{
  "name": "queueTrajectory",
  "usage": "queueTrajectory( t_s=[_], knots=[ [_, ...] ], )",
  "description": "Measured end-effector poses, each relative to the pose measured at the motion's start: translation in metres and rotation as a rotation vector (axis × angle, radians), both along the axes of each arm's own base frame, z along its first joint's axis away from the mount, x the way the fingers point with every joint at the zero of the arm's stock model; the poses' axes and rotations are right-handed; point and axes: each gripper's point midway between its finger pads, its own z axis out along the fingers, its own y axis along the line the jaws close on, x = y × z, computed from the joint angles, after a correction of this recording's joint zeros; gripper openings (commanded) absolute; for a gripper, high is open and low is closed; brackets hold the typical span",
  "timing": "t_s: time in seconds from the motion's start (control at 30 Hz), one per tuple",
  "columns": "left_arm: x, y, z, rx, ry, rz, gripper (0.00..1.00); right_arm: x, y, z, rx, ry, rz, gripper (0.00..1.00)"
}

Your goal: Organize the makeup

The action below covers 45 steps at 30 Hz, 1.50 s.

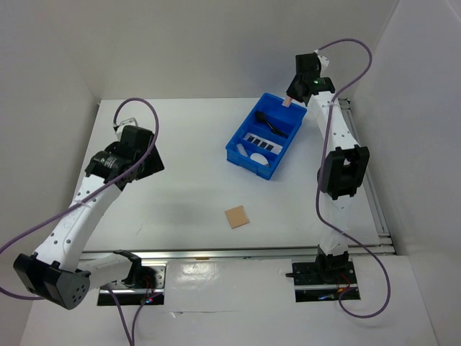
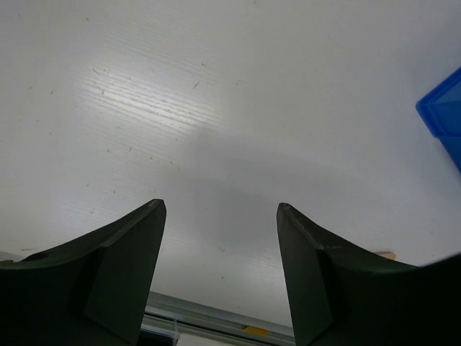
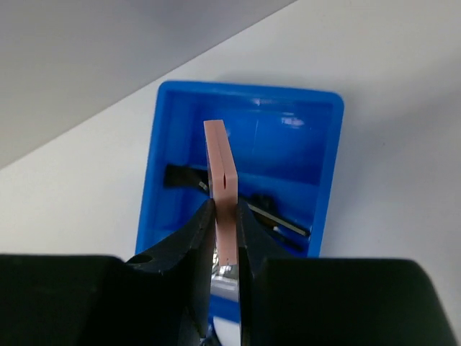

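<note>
Now R end effector clamps pink pad over tray; L end effector apart.

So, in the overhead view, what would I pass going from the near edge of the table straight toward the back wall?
metal rail → tan square pad → blue tray

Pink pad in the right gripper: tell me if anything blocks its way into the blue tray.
Nothing visible does. The right gripper holds the pink pad on edge over the open blue tray; a black brush and some white items lie inside it.
</note>
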Motion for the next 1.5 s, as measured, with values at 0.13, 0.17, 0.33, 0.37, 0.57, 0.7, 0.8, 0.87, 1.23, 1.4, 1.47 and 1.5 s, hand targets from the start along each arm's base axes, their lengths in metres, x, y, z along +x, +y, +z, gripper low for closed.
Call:
queueTrajectory(
  t_s=[0.13,0.17,0.33,0.37,0.57,0.7,0.8,0.87,1.23,1.4,1.47,1.5],
  knots=[
    [0.003,0.0,0.001,0.003,-0.006,0.004,0.76,0.017,-0.024,-0.031,0.051,0.034,-0.055,0.0],
    [0.003,0.0,0.0,0.005,-0.004,0.005,0.76,0.019,-0.028,-0.037,0.061,0.043,-0.066,0.0],
    [0.008,-0.001,-0.01,0.02,0.03,0.007,0.76,0.026,-0.031,-0.048,0.146,0.046,-0.1,0.0],
    [0.009,-0.001,-0.011,0.021,0.035,0.007,0.76,0.027,-0.031,-0.048,0.163,0.042,-0.106,0.0],
    [0.011,0.0,-0.015,0.026,0.05,0.013,0.76,0.034,-0.02,-0.044,0.291,0.015,-0.145,0.0],
    [0.012,0.001,-0.018,0.029,0.06,0.015,0.76,0.037,-0.012,-0.057,0.412,0.032,-0.19,0.0],
    [0.013,0.0,-0.02,0.031,0.068,0.015,0.76,0.034,-0.006,-0.085,0.517,0.076,-0.257,0.0],
    [0.013,0.0,-0.022,0.033,0.073,0.015,0.76,0.027,-0.004,-0.108,0.569,0.124,-0.31,0.0],
    [0.014,0.001,-0.024,0.042,0.08,0.018,0.76,0.034,0.005,-0.124,0.773,0.101,-0.458,0.0],
    [0.017,0.001,-0.028,0.051,0.089,0.021,0.76,0.033,0.008,-0.14,0.856,0.108,-0.516,0.0],
    [0.018,0.001,-0.029,0.054,0.093,0.021,0.76,0.036,0.007,-0.142,0.893,0.088,-0.535,0.0],
    [0.018,0.001,-0.03,0.055,0.096,0.021,0.76,0.036,0.007,-0.145,0.914,0.077,-0.544,0.0]
  ],
)
